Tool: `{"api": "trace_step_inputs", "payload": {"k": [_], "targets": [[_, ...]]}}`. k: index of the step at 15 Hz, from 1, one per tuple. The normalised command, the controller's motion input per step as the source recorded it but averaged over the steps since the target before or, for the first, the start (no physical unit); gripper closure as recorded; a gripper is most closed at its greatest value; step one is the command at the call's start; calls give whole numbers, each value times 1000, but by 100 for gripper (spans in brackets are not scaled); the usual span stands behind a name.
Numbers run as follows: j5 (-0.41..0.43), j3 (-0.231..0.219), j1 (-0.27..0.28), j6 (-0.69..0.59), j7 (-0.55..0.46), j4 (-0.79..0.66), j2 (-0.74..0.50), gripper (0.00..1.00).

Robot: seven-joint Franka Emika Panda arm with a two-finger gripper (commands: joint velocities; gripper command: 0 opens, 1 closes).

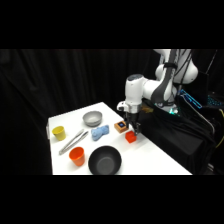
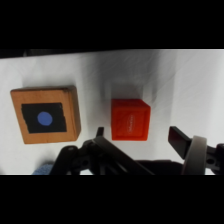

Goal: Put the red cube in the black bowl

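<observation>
Red cube [image 2: 130,119] rests on white table [image 1: 150,160], dark surroundings.

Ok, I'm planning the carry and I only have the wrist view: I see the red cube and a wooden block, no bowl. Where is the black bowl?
Observer: In the side view the black bowl sits near the table's front edge, to the lower left of the red cube.
Operator: Anything in it?
Observer: Nothing shows inside it.
Operator: What's in the way?
Observer: Only bare table lies between cube and bowl. An orange cup stands just left of the bowl, on the side away from the cube.
</observation>
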Motion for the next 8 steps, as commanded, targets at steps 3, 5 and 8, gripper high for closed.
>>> {"api": "trace_step_inputs", "payload": {"k": [3,5,8], "targets": [[-70,-18,35,355,136,2,200,0],[-63,-36,56,330,126,2,190,0],[-105,-95,107,329,159,2,187,0]]}}
